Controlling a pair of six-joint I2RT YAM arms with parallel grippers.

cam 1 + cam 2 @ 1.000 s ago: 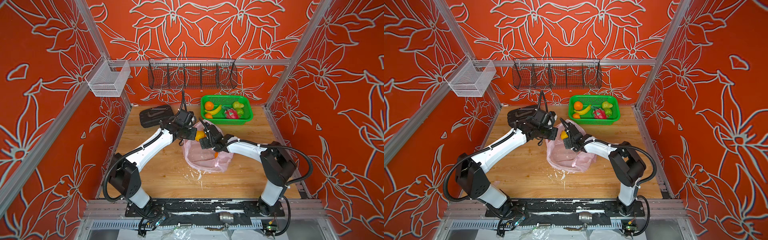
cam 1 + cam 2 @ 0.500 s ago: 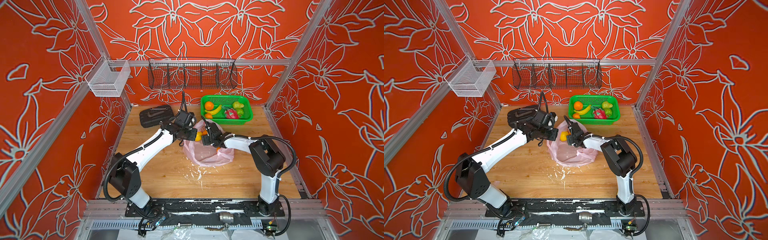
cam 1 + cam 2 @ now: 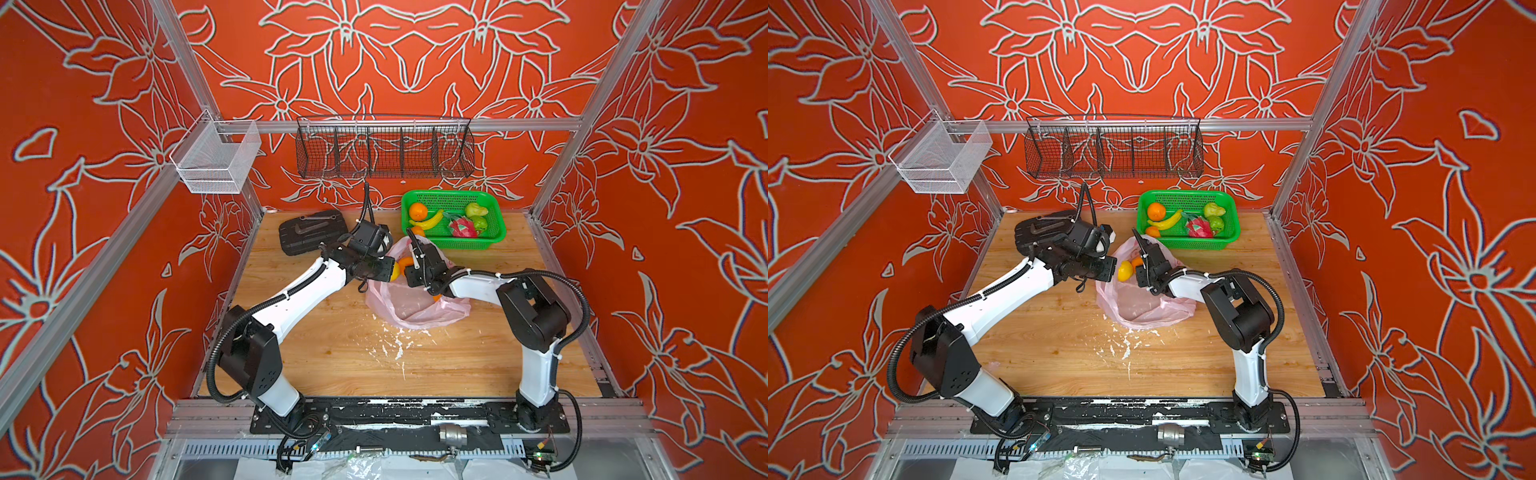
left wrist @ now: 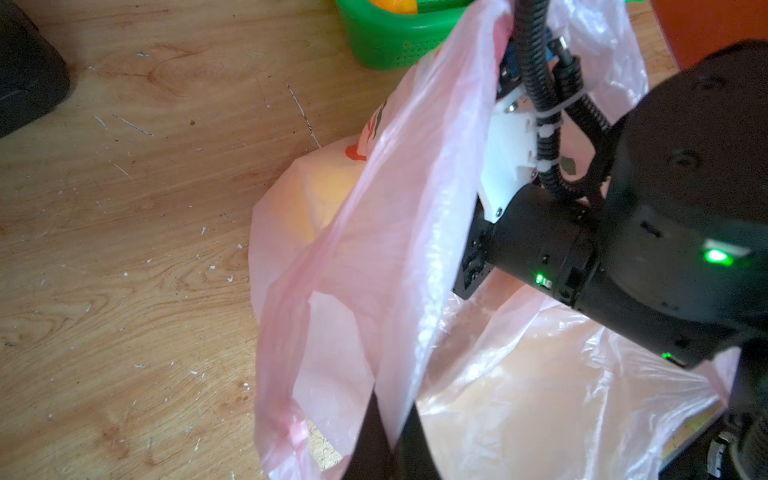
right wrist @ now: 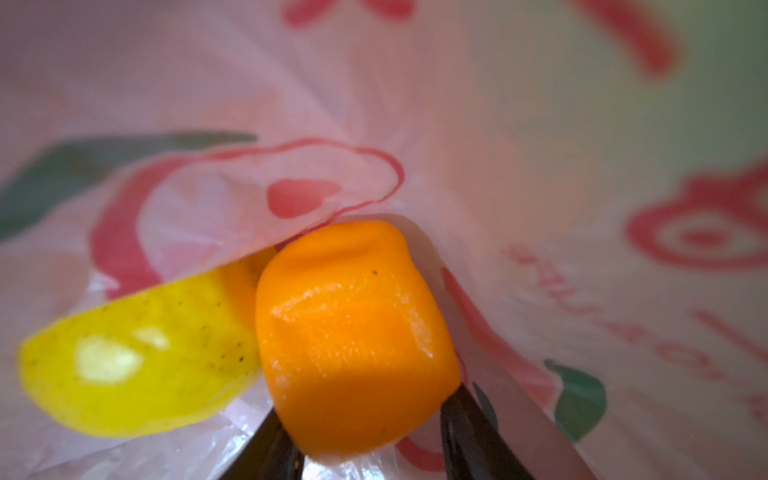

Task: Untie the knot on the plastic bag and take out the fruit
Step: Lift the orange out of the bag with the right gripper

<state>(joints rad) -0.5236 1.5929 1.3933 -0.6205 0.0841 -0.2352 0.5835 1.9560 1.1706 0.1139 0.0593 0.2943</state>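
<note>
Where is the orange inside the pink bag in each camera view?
Both top views: orange at the plastic bag mouth, mid-table.
Left wrist: cannot be made out; only a vague warm glow through the bag.
Right wrist: centre, between the jaws of the right gripper.
Shared landmark: yellow fruit beside it.

We can read no word, brand or number anywhere. The plastic bag (image 3: 415,307), lying at seven o'clock from the green basket (image 3: 457,244), carries red print: a round mark (image 5: 702,235) and beside it a line of red characters (image 5: 615,328), too blurred for us to make out. Green leaf shapes (image 5: 579,399) sit among it.
</note>
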